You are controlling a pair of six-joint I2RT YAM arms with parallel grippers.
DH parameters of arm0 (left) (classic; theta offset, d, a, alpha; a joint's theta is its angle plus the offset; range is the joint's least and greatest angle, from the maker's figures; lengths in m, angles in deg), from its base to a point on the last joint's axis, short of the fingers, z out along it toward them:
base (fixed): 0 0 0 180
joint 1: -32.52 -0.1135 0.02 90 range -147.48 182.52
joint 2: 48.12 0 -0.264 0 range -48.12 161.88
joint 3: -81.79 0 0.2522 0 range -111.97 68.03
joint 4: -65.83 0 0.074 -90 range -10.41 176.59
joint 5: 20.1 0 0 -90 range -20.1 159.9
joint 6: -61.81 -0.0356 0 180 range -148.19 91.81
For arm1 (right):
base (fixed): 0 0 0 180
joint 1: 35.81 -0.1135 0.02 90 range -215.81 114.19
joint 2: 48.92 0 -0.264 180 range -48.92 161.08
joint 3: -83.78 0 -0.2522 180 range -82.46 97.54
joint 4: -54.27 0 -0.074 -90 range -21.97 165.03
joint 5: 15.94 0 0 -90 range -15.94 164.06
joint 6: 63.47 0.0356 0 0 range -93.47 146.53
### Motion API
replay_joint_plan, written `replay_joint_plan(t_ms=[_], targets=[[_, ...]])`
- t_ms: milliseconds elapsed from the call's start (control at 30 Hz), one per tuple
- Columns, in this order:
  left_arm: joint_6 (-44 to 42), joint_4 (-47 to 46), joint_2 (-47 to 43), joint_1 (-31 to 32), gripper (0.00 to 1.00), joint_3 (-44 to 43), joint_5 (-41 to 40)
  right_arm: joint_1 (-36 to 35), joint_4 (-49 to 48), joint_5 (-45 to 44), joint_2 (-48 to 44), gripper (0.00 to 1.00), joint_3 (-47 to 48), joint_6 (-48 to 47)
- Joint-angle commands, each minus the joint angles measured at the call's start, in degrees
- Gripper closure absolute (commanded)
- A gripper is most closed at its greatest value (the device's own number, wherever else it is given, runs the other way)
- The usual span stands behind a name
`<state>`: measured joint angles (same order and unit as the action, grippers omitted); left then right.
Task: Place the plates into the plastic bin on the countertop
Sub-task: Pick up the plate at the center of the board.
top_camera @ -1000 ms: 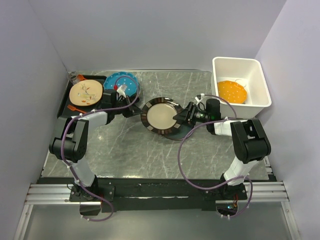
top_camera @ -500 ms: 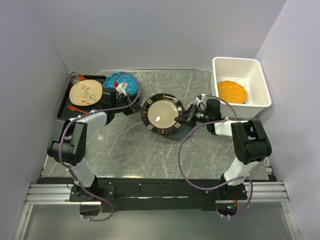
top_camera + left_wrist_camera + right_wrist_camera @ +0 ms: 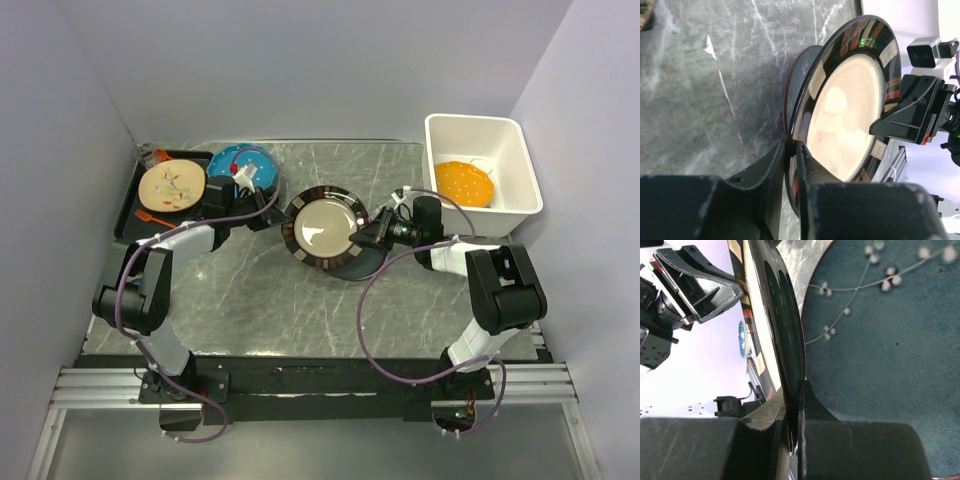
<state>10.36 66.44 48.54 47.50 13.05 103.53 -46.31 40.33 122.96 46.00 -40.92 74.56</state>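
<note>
A cream plate with a black-striped rim [image 3: 322,228] hangs tilted over the middle of the countertop [image 3: 250,300]. My right gripper pinches one side of it, and my left gripper [image 3: 284,222] is opening at the opposite side. In the left wrist view my left gripper [image 3: 791,146] is slightly open round the rim of the cream plate [image 3: 845,115]. My right gripper [image 3: 794,390] is shut on the other edge of this cream plate [image 3: 756,315]. Under it lies a dark blue-grey plate [image 3: 880,340] [image 3: 353,265]. An orange dotted plate [image 3: 464,183] rests inside the white plastic bin [image 3: 480,122]. A teal dotted plate [image 3: 243,168] sits at the back left.
A flat black tray [image 3: 133,210] at the far left holds a cream plate with a painted flower pattern and an orange utensil [image 3: 150,215]. Purple cables loop from both arms over the countertop. Walls close in on the left, back and right.
The cream plate has risen slightly and tipped further up. My right gripper closed onto its rim, while my left gripper stayed at the opposite rim.
</note>
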Motion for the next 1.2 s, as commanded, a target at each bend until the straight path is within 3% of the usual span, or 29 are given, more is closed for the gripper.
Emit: replay_joint_plan(t_ms=[0,67,300,667,867,1167], targets=[[-1.4,1.0,-2.5,2.4,0.73,-1.7,1.9,-2.6,-8.2,7.5,-6.6,1.00,1.9,0.6],[-1.6,1.6,-3.1,2.4,0.68,-1.8,1.3,-2.6,-8.0,7.6,-7.1,1.00,2.1,0.3],[-1.5,2.0,-4.3,2.4,0.38,-1.6,-0.4,-2.6,-5.3,7.5,-8.6,1.00,3.2,-0.7],[-2.5,3.8,-8.2,2.5,0.10,-1.0,-5.3,-2.6,-2.9,7.3,-9.2,1.00,4.3,-1.7],[-3.7,5.6,-10.7,2.4,0.01,-1.2,-8.3,-2.6,-1.4,7.2,-9.6,1.00,4.7,-2.5],[-5.9,10.8,-14.7,2.4,0.01,-3.1,-16.7,-2.7,6.4,5.1,-12.3,1.00,7.0,-7.3]])
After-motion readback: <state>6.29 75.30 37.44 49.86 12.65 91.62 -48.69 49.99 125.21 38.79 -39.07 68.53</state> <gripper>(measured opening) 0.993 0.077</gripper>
